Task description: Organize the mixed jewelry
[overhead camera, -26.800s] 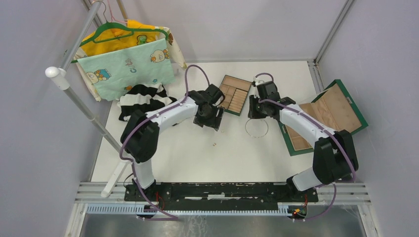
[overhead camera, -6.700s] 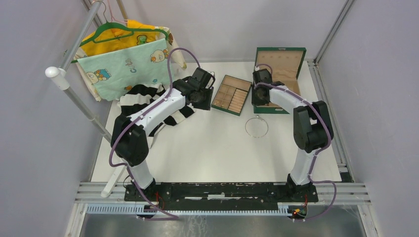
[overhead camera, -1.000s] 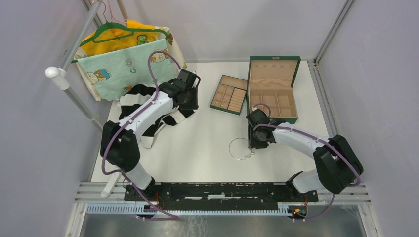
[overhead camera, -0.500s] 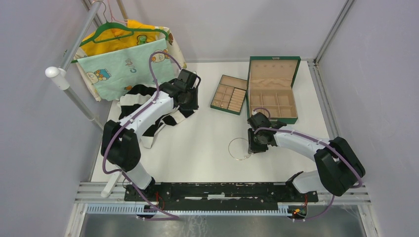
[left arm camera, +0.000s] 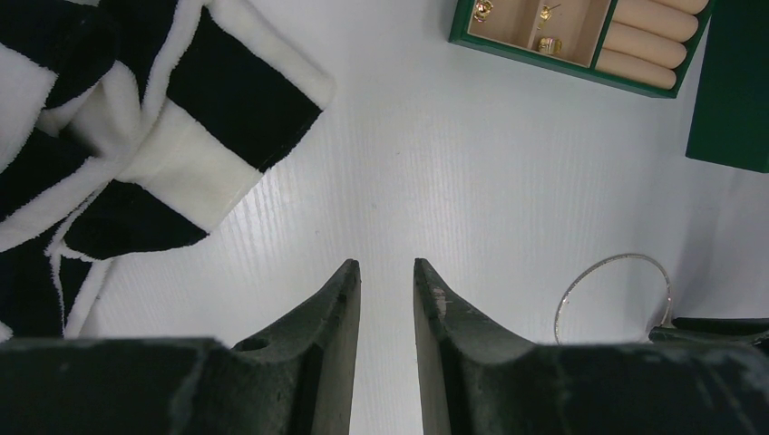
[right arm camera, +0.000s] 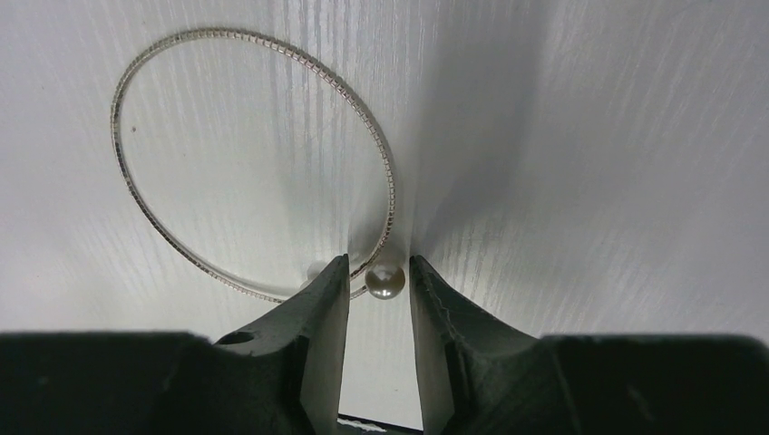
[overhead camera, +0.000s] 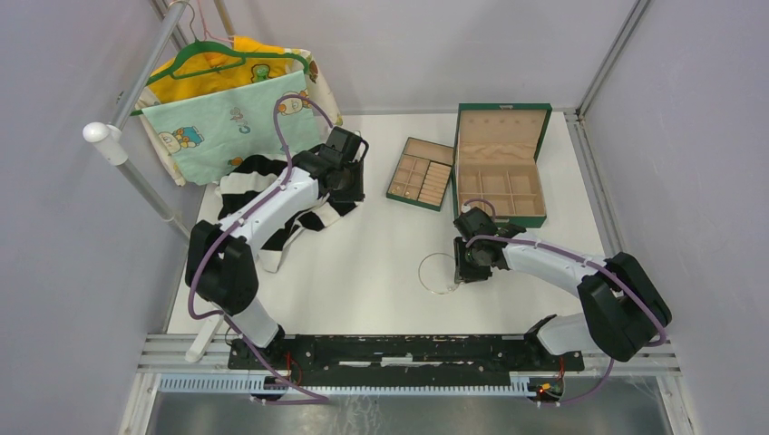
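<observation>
Silver hoop lies on the white bench, front-centre, well apart from the tray; thin ribbed wire w/ one small pearly bead on it. R fingers are part open astride the hoop at that bead; bead and wire sit in the narrow slit btw. the tips, and the rest of the ring spreads away from them over the bench. R arm reaches in low from the right side; its wrist is just right of the ring in the top view. L fingers are nearly together, slim gap, nothing btw. them; they hang above bare bench beside a black-and-white striped cloth, which the L arm lies across. Tray is tan w/ green rim, back-centre, slightly askew; tiny gold pieces sit in its square compartments, next to a row of padded rolls; exact count hard to tell. Green box stands open just right of the tray, lid up, tan lining w/ compartments; contents too small to make out. Kids' clothes hang on a rack at back-left.
</observation>
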Available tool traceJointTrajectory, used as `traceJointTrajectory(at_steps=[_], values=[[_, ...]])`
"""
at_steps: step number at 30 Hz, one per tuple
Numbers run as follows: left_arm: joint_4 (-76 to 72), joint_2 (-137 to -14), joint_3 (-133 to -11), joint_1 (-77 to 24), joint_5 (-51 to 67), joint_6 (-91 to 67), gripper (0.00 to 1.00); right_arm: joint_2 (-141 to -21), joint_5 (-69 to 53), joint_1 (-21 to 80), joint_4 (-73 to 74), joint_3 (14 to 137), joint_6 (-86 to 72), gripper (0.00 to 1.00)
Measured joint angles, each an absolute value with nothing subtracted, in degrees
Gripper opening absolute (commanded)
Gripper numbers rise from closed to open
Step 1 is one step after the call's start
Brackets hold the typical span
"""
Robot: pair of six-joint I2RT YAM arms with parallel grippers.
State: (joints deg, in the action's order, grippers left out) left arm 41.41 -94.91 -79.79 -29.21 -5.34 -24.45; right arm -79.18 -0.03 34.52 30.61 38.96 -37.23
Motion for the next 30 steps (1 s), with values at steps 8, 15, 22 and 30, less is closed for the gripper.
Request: traceJointTrajectory(at_steps=[8,15,22,30], values=[[41.41,-94.91,-79.79,-29.21,-4.43,-24.47,0.34,-79.11,0.01,35.16,30.85,38.96,-37.21,0.32],[41.41,-94.91,-79.79,-29.21,-4.19,-24.47,0.34,-78.96,0.1,35.9,30.94,38.76,-37.41,0.18],[41.41,-94.91,-79.79,-29.21,-4.12,-24.47,0.34,-77.45,0.25,35.99,31.38,38.44,-37.67,0.04],[41.43,-94.91,-79.9,-29.21,-4.19,-24.45,0.34,-67.37,2.74,35.99,30.22,37.89,-37.65,0.0]])
